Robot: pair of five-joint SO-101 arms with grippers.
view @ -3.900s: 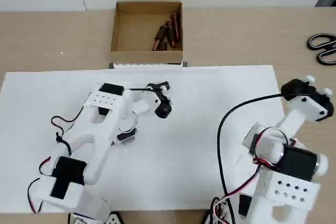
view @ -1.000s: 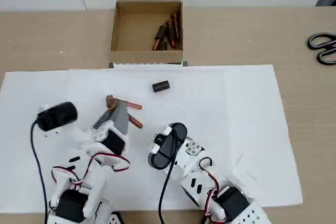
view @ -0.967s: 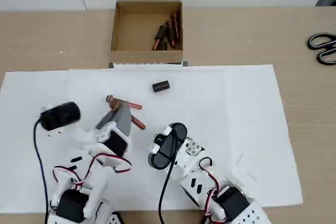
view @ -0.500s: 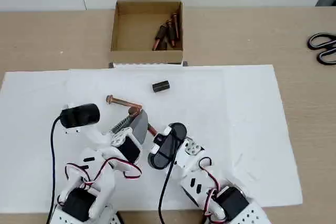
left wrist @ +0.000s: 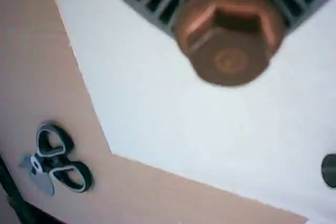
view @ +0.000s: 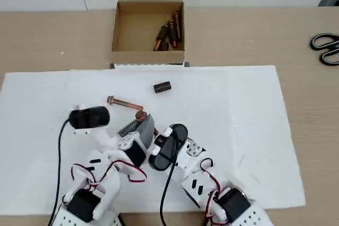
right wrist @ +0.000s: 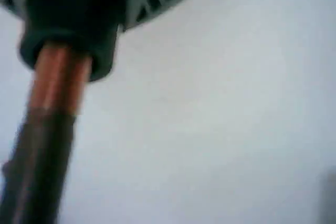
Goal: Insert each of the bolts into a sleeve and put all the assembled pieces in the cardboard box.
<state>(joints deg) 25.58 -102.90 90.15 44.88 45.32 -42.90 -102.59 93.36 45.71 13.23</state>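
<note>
Now, reading from the left. Your left hand (view: 141,126) sits low on the white paper sheet (view: 233,130), clenched around the held bolt (left wrist: 228,40). This bolt is copper-coloured, and its hexagonal head has a shallow round mark in its face. The head end is turned toward the left wrist camera.

Just beyond that hand, the loose bolt (view: 124,102) lies flat on the sheet. It has the same copper tone, with the head at its left end and the shaft running right, apart from both hands.

Farther back, off the sheet on the tan counter (view: 238,35), you have the cardboard box (view: 119,30), open at the top. The assembled pieces (view: 169,33) are heaped against its right wall, copper shafts in dark collars.

Between box and hands, the loose sleeve (view: 162,87) lies on its side. It is a short dark cylinder, well apart from both bolts.

Your right hand (right wrist: 89,1), just beside the left one, is grasping the held sleeve (right wrist: 68,24), which is dark and tubular. The copper shaft of the held bolt enters the sleeve's end, bright near the sleeve and darker farther out. You cannot tell how deep it sits.

Scissors (view: 326,42) lie at the counter's far right edge.
</note>
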